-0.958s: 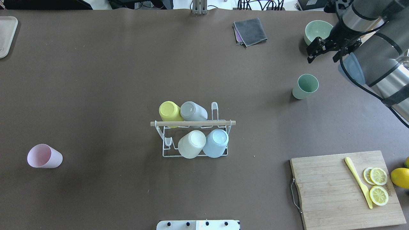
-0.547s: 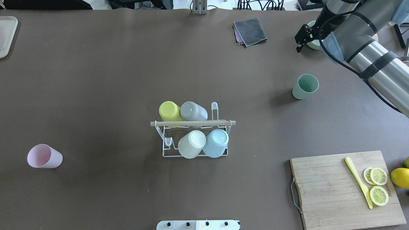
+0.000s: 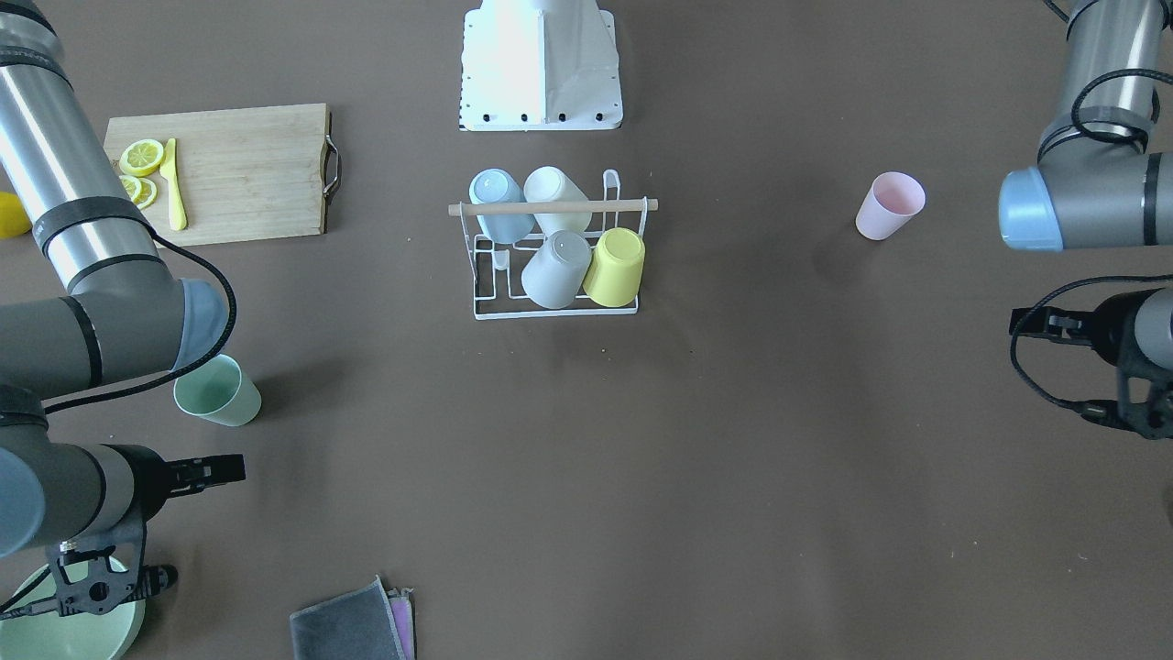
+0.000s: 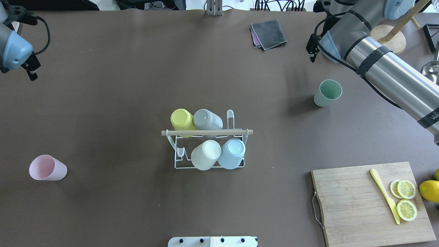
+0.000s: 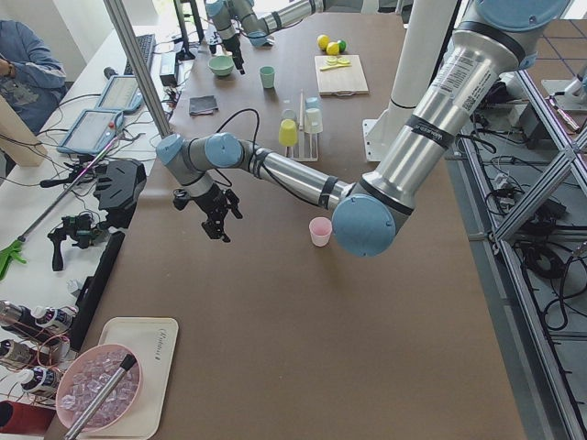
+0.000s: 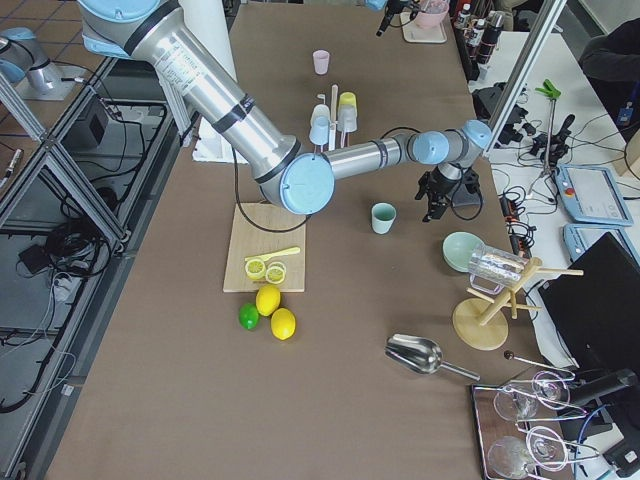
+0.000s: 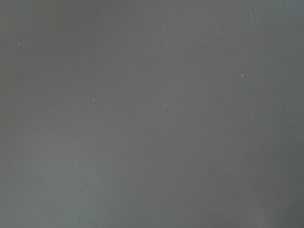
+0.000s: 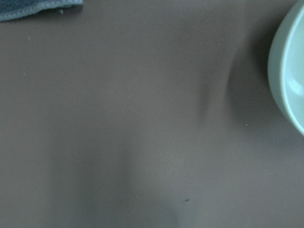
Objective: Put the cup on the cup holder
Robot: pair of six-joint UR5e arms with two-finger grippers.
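The cup holder (image 4: 209, 164), a white wire rack with a wooden rod (image 4: 207, 132) across its top, stands mid-table. It holds yellow, grey, cream and light blue cups upside down. A green cup (image 4: 327, 92) stands upright at the right. A pink cup (image 4: 48, 167) stands at the left. My right gripper (image 4: 311, 51) hovers above the table beyond the green cup, looks open and holds nothing. It also shows in the front view (image 3: 234, 469). My left gripper (image 4: 31, 73) hovers at the far left, well beyond the pink cup, and looks open and empty.
A green bowl (image 3: 82, 623) sits near my right wrist. A folded grey cloth (image 4: 268, 33) lies at the far edge. A wooden cutting board (image 4: 356, 192) with lemon slices and a yellow knife lies at the near right. A tray (image 4: 7, 37) sits at the far left.
My right arm has swung from over the green bowl toward the far edge and to the left. My left arm has come into view at the far left.
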